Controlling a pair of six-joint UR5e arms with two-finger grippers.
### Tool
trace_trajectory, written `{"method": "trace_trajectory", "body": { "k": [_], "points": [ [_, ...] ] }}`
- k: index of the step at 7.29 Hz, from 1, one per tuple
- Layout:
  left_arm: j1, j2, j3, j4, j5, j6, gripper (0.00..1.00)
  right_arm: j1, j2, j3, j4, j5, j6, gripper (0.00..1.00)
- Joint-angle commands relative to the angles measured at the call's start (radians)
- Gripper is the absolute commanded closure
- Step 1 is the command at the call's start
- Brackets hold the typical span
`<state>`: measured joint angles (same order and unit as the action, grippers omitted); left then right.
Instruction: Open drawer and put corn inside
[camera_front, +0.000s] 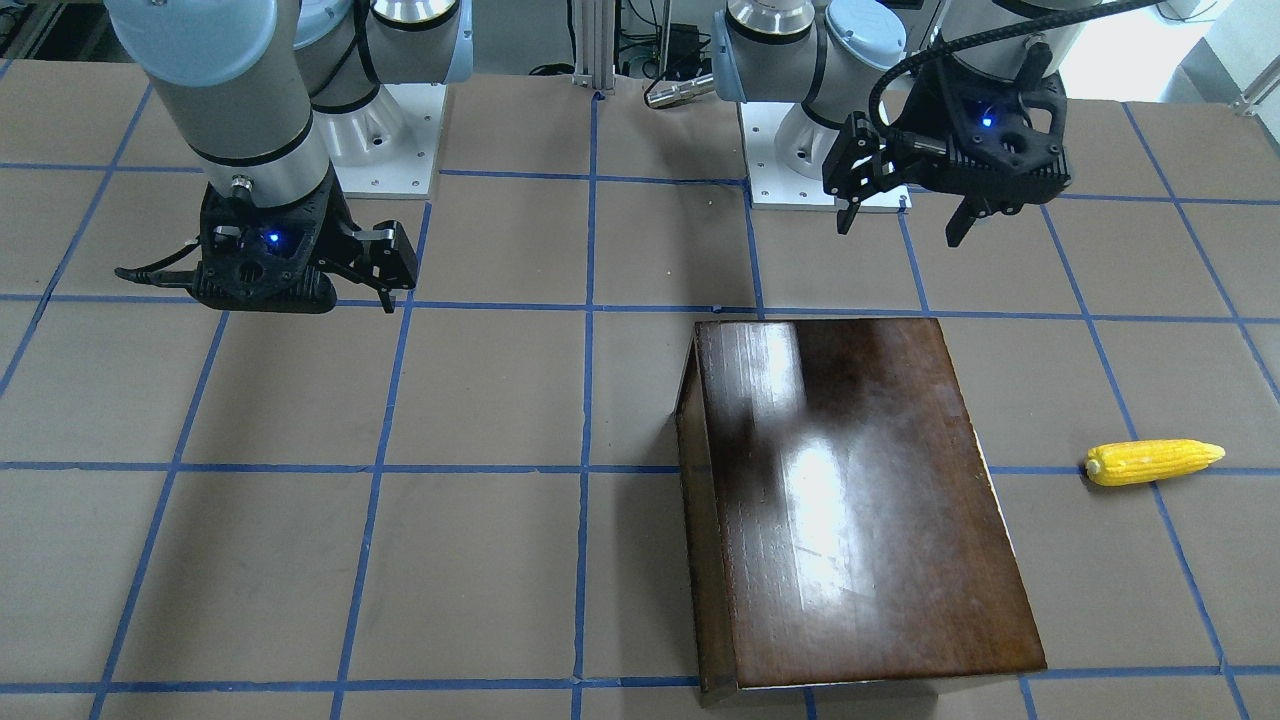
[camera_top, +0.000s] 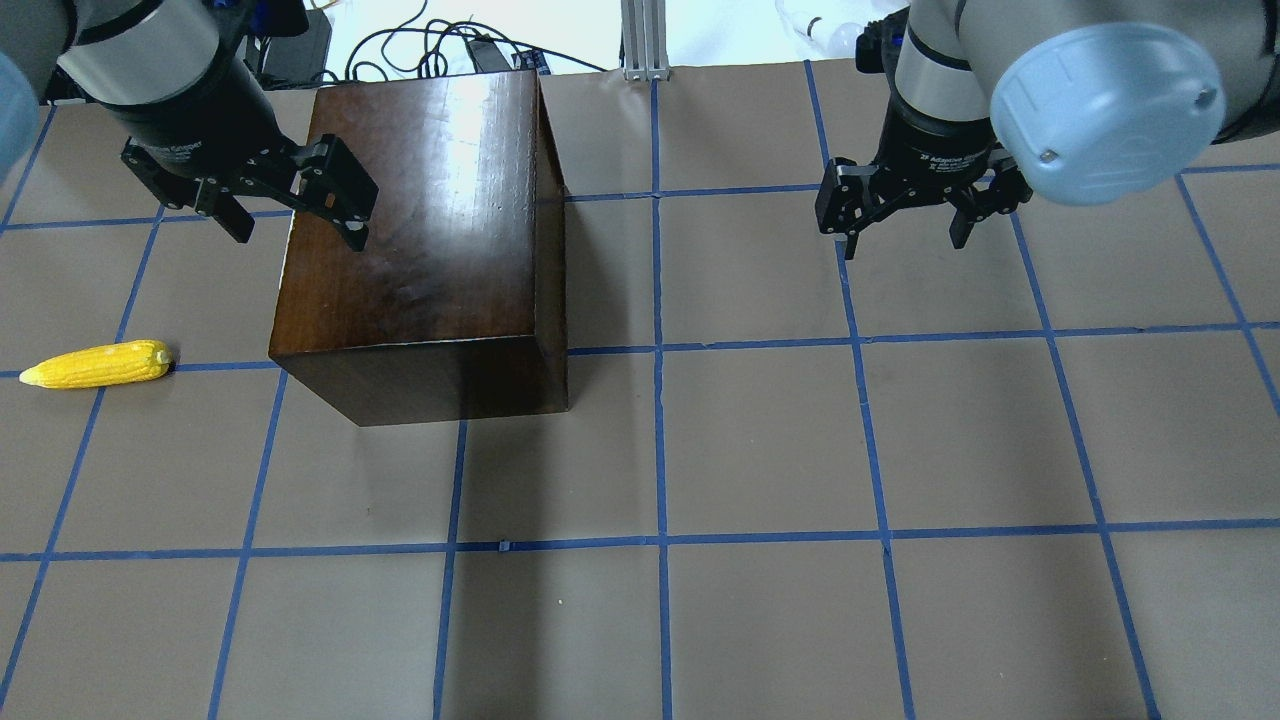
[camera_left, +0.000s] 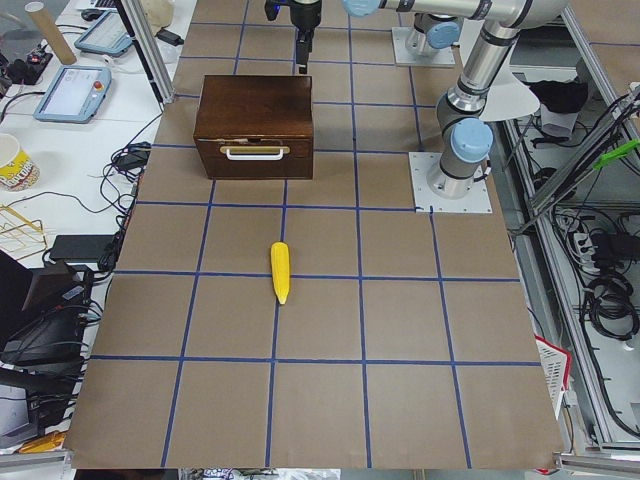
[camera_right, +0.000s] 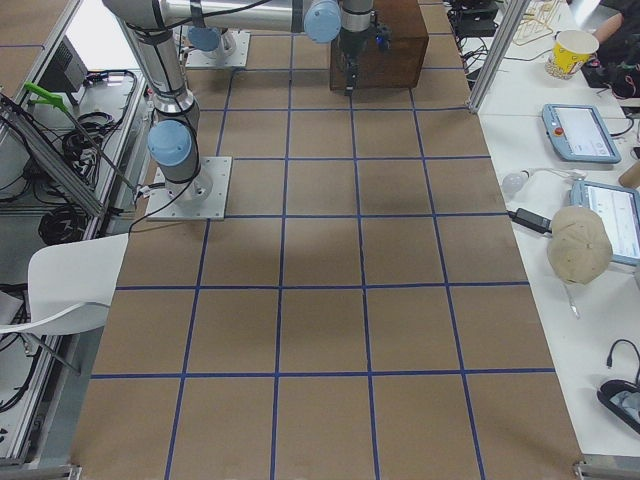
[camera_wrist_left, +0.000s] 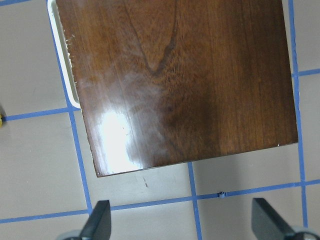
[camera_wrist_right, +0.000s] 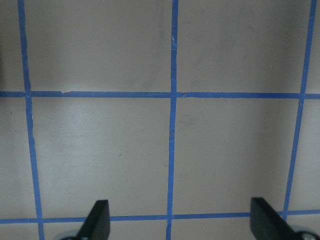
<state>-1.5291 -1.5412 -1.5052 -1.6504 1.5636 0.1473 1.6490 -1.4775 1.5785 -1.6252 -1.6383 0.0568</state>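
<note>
Corn (camera_top: 97, 364) lies flat, well apart from the spread left claw (camera_top: 300, 238).

Across all views, a broad table topped with brown paper (camera_top: 760, 440), ruled into large squares by blue tape lines (camera_top: 660, 450). Lit brightly and evenly from overhead.

Along the left edge of the exterior left view, a white side bench (camera_left: 70, 140) strewn with black cables (camera_left: 125, 160). On it, a pale handheld tablet pendant with a blue-grey rim (camera_left: 73, 92), a yellow-printed paper cup (camera_left: 10, 160) and a cardboard tube (camera_left: 50, 32). Rising at the upper left there, a silver aluminium frame post (camera_left: 140, 45).

At the lower left of the exterior right view, a white plastic chair seat (camera_right: 65, 285). Toward the right edge, a rounded beige cap (camera_right: 578, 250) just beside a second tablet pendant (camera_right: 622, 215).
</note>
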Motion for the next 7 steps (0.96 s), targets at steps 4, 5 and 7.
{"method": "trace_trajectory", "body": {
  "k": [4, 5, 7],
  "points": [
    [0.012, -0.005, 0.008, -0.014, 0.000, -0.075, 0.00, 0.000, -0.001, 0.000, -0.001, 0.000, 0.000, 0.00],
    [0.012, -0.003, 0.008, -0.014, 0.000, -0.077, 0.00, 0.000, -0.001, 0.000, 0.001, 0.000, 0.000, 0.00],
    [0.010, -0.005, 0.007, -0.016, 0.001, -0.080, 0.00, 0.000, -0.001, 0.000, 0.001, 0.000, 0.000, 0.00]
  ]
}}
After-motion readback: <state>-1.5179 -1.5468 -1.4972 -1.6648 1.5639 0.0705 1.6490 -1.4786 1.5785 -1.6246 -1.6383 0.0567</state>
